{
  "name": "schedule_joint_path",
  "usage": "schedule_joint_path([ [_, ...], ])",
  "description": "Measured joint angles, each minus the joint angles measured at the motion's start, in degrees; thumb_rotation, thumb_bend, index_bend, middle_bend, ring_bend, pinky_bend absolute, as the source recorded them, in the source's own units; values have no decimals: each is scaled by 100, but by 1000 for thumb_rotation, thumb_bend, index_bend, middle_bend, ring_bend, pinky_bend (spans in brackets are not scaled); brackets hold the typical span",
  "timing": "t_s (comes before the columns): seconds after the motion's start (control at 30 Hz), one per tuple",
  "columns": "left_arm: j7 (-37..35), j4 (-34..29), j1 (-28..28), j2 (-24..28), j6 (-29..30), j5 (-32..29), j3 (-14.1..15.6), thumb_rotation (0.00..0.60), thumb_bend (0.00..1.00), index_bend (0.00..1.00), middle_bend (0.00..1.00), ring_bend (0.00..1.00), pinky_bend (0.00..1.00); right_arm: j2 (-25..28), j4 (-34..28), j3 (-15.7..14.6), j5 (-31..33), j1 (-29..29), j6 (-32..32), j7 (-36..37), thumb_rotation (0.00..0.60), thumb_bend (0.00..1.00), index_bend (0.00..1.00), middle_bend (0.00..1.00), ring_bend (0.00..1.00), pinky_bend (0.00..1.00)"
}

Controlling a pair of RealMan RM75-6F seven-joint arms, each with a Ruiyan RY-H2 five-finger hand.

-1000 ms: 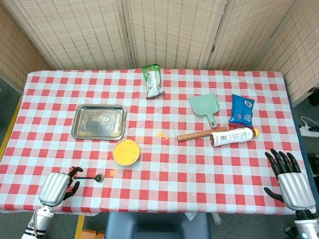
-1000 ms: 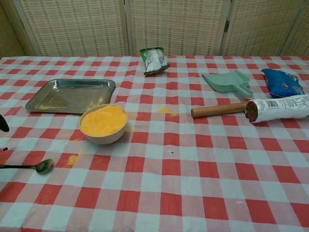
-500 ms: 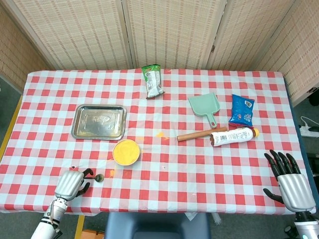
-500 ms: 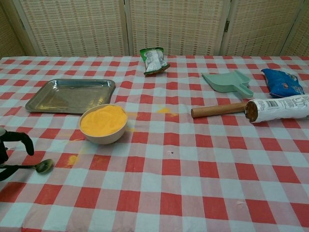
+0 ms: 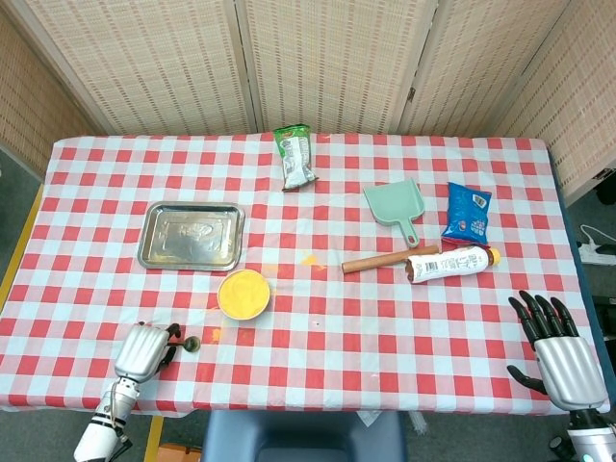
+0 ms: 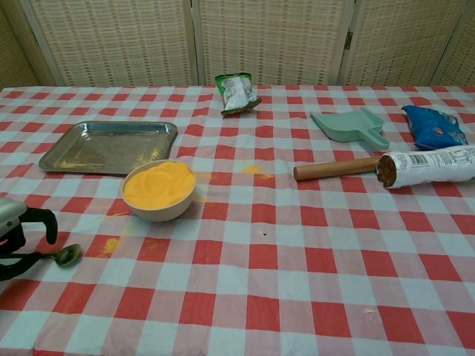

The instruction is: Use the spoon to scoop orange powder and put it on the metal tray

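My left hand curls around the spoon handle, grasp unconfirmed; I pinch firmly, then lift toward the bowl at 1 o'clock.

spoon handle hidden under left hand
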Motion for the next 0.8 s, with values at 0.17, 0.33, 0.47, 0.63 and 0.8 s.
schedule_joint_path([
  [0.17, 91, 346, -18, -229, 113, 86, 16, 600, 431, 465, 1000, 1000, 1000, 4, 1, 20, 3, -21, 35, 16, 600, 50, 0, 0, 0, 0],
  [0.33, 98, 534, -24, -357, 179, 152, 53, 600, 430, 465, 1000, 1000, 1000, 1, 7, 33, 19, -26, 25, 16, 600, 50, 0, 0, 0, 0],
  [0.47, 105, 606, 6, -401, 308, 235, 96, 600, 431, 466, 1000, 1000, 1000, -9, 11, 34, 26, -23, -9, -1, 600, 50, 0, 0, 0, 0],
  [0.63, 91, 691, 40, -450, 376, 286, 140, 600, 428, 466, 1000, 1000, 1000, -12, 2, 30, 16, -30, -13, -22, 600, 49, 0, 0, 0, 0],
  [0.8, 88, 775, 56, -495, 395, 316, 175, 600, 429, 465, 1000, 1000, 1000, -21, -2, 30, 7, -42, -8, -48, 600, 50, 0, 0, 0, 0],
])
